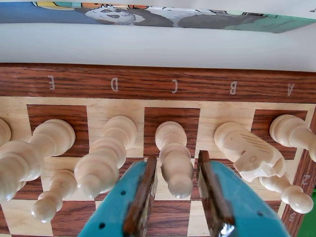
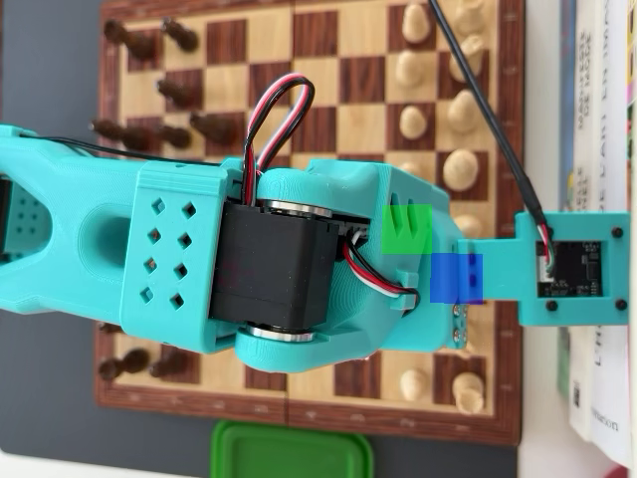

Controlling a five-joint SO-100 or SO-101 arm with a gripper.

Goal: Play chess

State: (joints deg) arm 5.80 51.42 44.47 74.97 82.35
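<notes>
**Open claw straddles the white bishop on the C file**

In the wrist view the gripper (image 1: 177, 197) comes in from the near edge, its two teal fingers (image 1: 121, 202) lined with brown pads. The jaws stand apart with a clear gap, and the light wooden bishop (image 1: 174, 158) on the C file sits in that gap; whether either pad touches it cannot be told. Nothing is clamped.

Left of the bishop, on the D file, stands a taller white piece (image 1: 106, 155), and further left on the E file another tall white piece (image 1: 32, 158). A white pawn (image 1: 52, 195) leans in near them. Right of the bishop the white knight (image 1: 247, 150) sits on the B file, with a white rook (image 1: 291, 131) on the A file at the far right and a pawn (image 1: 286, 192) nearer. The chessboard (image 1: 148, 81) shows its dark rim with letters A to E at the far side.

In the overhead view the teal arm (image 2: 149, 249) covers the middle of the board; dark pieces (image 2: 159, 129) lie on the left, white pieces (image 2: 458, 115) on the right, and a green lid (image 2: 289, 453) lies just beyond the board's lower edge.
</notes>
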